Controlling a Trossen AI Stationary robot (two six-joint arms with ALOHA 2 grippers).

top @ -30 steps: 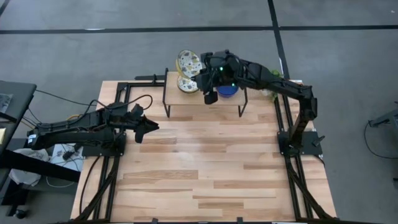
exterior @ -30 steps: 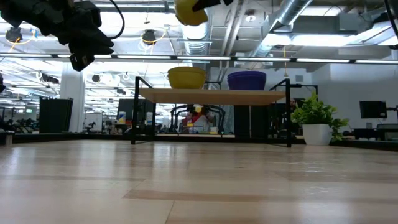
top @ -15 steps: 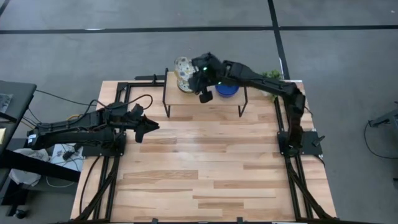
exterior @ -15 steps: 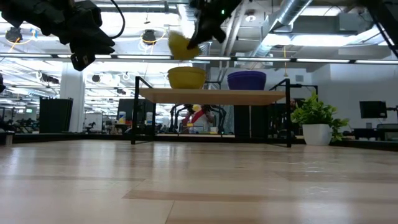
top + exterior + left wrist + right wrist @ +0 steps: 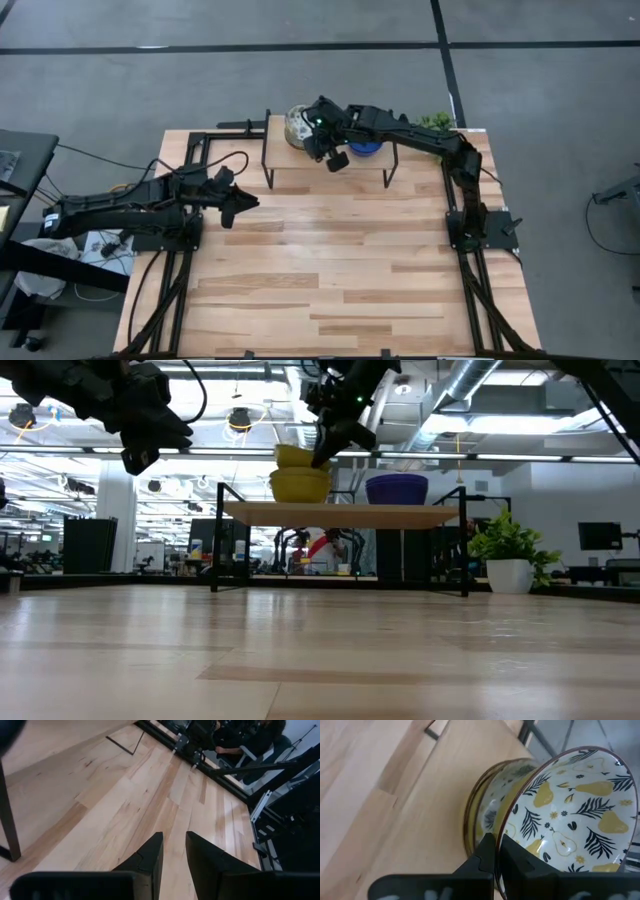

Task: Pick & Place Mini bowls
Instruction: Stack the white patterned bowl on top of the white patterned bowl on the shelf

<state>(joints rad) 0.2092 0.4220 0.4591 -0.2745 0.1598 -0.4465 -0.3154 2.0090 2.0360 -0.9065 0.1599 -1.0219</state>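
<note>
So the right gripper (image 5: 496, 851) was parked over the raised wooden shelf (image 5: 310, 160) at the far edge of the tabletop (image 5: 330, 270), fingers pinched tight on the rim of a patterned mini bowl (image 5: 575, 815). That bowl was held tilted and tucked into a second patterned bowl (image 5: 487, 800) already sitting on the shelf, pretty much nested. A blue mini bowl (image 5: 366, 147) was seen just beside them on the same shelf, with a small potted plant (image 5: 510, 555) off past the shelf's end. The left gripper (image 5: 172, 855) was hung above the tabletop well apart from all that, fingers only slightly parted and nothing held.
</note>
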